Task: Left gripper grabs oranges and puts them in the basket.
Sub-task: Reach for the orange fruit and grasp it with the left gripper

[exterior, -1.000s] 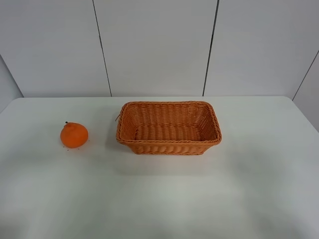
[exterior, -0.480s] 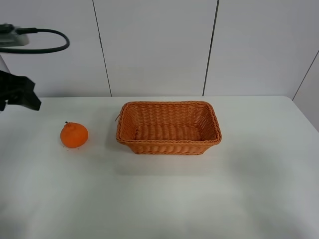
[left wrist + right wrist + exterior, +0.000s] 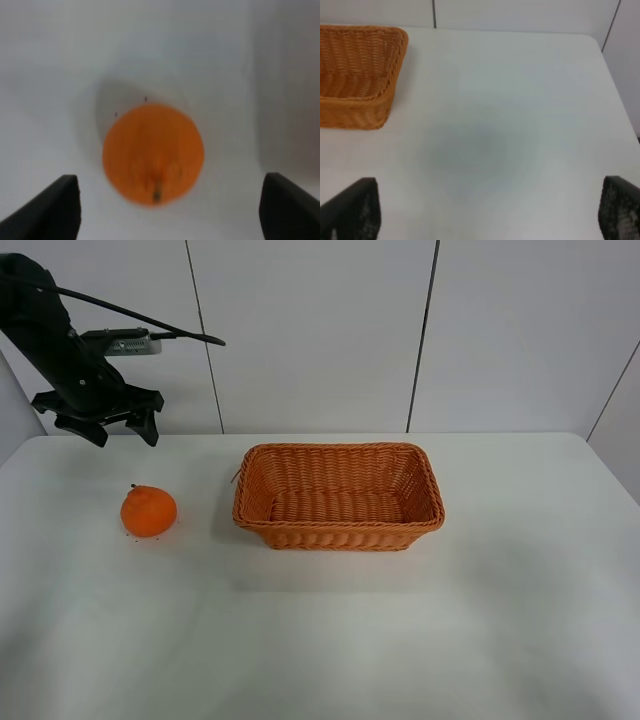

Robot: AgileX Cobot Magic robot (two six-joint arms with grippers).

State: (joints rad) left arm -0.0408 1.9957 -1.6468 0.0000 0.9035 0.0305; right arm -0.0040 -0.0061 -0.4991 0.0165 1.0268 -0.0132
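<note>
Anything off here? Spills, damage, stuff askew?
Nothing serious. The orange sits whole on the table, apart from the upright, empty basket. Only oddity: a few tiny dark specks on the table beside the orange. The left gripper hovers open above it.

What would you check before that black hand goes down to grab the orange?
1. Left hand open: ok. Its fingers are spread wide and hold nothing.
2. Orange lined up: ok. The left wrist view shows it centred between the fingers.
3. Hand down at fruit height: not ok. It hangs above the orange, not touching it.
4. Room around the orange: ok. It sits alone on the table, apart from the basket.
5. Basket ready: ok. It is upright with nothing inside.
6. Whether the orange will roll when touched: cannot tell.
</note>
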